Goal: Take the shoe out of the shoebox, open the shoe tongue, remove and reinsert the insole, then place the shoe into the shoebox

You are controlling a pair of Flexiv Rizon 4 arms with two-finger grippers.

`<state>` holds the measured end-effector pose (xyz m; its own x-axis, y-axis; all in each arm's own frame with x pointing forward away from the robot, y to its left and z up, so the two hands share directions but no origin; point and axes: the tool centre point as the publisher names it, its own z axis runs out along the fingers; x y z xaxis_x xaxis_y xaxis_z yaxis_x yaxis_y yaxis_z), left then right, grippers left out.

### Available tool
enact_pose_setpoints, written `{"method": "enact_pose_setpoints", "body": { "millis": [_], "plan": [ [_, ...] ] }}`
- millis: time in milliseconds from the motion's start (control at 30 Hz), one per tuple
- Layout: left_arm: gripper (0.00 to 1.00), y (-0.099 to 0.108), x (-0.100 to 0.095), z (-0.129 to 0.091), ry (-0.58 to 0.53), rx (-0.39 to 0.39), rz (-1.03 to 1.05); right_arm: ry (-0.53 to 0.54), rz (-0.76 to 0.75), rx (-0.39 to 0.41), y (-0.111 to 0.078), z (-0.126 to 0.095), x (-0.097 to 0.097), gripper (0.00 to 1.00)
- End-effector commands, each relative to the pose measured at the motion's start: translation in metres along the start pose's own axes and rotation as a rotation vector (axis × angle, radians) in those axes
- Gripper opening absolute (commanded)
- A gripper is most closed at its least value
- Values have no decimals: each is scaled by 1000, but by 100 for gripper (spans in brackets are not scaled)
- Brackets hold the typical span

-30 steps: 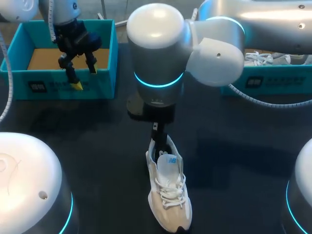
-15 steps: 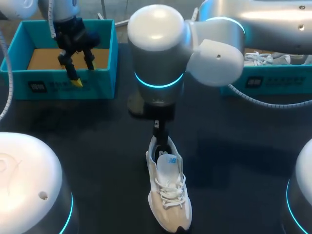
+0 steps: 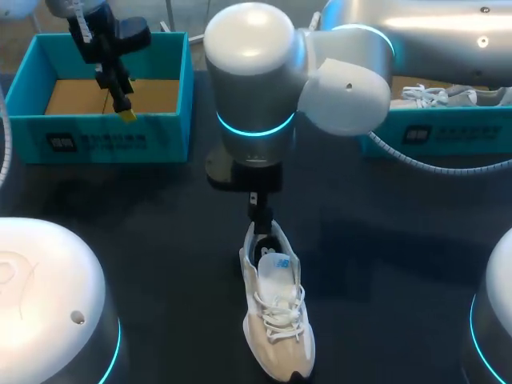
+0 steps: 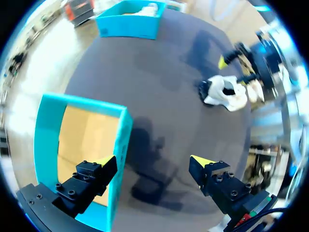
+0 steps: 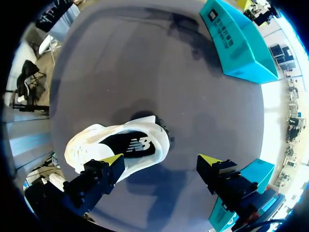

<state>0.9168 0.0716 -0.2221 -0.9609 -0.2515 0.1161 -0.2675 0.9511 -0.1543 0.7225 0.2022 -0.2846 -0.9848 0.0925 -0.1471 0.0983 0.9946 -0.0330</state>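
A white and beige shoe [image 3: 277, 314] lies on the dark table at the front middle, toe toward the front edge. Its dark insole [image 5: 129, 144] shows inside the opening. My right gripper [image 5: 161, 160] hangs open just above the heel end, one fingertip [image 5: 113, 159] over the shoe's side and nothing held. In the head view the right gripper [image 3: 258, 218] is mostly hidden under its own arm. The teal shoebox [image 3: 164, 134] stands at the back left with only its brown floor showing. My left gripper [image 3: 122, 100] is open above the shoebox's front wall [image 4: 119, 145].
A second teal box [image 3: 448, 128] with white shoes in it stands at the back right. The right arm's large joints [image 3: 256, 72] reach across the middle of the table.
My left gripper has risen and drawn back over the left shoebox, turning as it went. The right arm shifted slightly; the shoe has not moved.
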Motion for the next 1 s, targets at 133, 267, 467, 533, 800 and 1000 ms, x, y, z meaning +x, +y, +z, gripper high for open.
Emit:
{"method": "enact_pose_setpoints", "body": {
  "millis": [133,267,467,533,800,1000],
  "plan": [
    [100,15,-13,-5,21,25,-187,13,-29,-24,3,16,-2,100],
    [100,20,-22,-7,28,16,-270,24,-37,-48,1,25,-4,100],
    [100,28,-33,-16,-7,-7,-403,38,-55,-58,1,38,-8,100],
    [100,31,-37,-18,-23,-22,-451,39,-64,-61,1,42,-9,100],
    [100,47,-45,-21,-44,-35,-583,61,-71,-74,3,55,-12,100],
    [100,62,-50,-22,-51,-34,-654,79,-62,-80,8,64,-9,100]
  ]
}}
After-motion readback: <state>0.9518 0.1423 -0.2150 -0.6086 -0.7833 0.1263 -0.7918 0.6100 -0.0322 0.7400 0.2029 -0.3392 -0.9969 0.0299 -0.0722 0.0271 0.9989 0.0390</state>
